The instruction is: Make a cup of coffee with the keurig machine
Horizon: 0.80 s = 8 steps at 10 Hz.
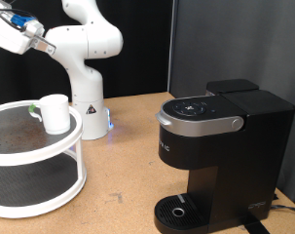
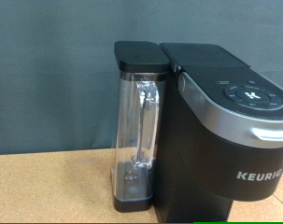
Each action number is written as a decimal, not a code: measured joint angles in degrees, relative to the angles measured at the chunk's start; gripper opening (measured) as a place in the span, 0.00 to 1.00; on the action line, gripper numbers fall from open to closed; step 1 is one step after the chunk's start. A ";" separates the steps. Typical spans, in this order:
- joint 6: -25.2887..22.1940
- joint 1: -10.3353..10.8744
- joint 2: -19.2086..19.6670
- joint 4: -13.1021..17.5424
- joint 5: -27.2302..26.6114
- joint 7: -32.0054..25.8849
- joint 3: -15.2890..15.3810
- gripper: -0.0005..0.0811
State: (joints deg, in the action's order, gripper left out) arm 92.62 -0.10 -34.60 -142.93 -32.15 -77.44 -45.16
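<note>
in the upper left of the exterior view your gripper (image 1: 30,32) sits high at the frame's edge, well apart from everything on the table; you cannot tell whether its fingers are spread or pressed together, and nothing shows between them. the wrist view shows no fingers at all, only the machine side-on, so the hand looks held back to survey the scene.

just below, at the left, the cup (image 1: 55,112) stands upright on the top tier of a white two-tier round shelf (image 1: 52,199), handle side toward the exterior view's left, untouched and easy to reach from above.

behind it the arm's white base (image 1: 87,107) stands on the wooden table (image 1: 123,166).

at the right, the keurig machine (image 1: 215,156) stands with its lid down and its round drip tray (image 1: 178,209) bare, so no cup is yet in place. the wrist view shows its clear water tank (image 2: 136,140) on the side.
</note>
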 joint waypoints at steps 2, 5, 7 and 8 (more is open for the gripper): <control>-1.05 -0.22 0.03 0.39 2.62 -0.09 -0.72 0.01; -7.58 -1.09 0.10 3.71 8.35 -0.17 -5.06 0.01; -11.17 -1.12 0.31 6.81 9.58 -0.63 -8.78 0.01; -11.37 -1.10 0.54 7.85 10.33 -0.94 -10.52 0.01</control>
State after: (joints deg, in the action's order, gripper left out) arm 81.26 -1.20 -34.06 -135.08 -21.82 -78.38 -55.67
